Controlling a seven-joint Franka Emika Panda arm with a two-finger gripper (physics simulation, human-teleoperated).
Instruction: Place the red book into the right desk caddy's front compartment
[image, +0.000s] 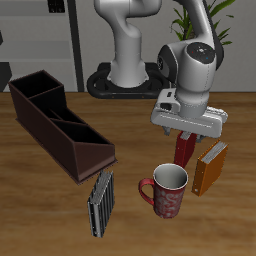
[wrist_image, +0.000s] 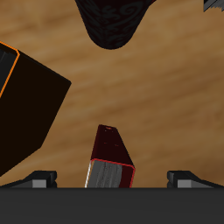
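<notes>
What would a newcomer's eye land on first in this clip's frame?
The end effector hangs right over the upright red book, behind the mug and the orange book. Next comes the long dark desk caddy, lying apart across the table, with a striped book standing near its sloped end.

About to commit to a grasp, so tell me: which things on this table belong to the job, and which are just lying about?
Part of the job:
- red book, standing under the gripper
- right desk caddy, where it goes in the front compartment

Just lying about:
- orange book, beside the red one
- red mug
- grey-and-black striped book, near the caddy's low end
</notes>
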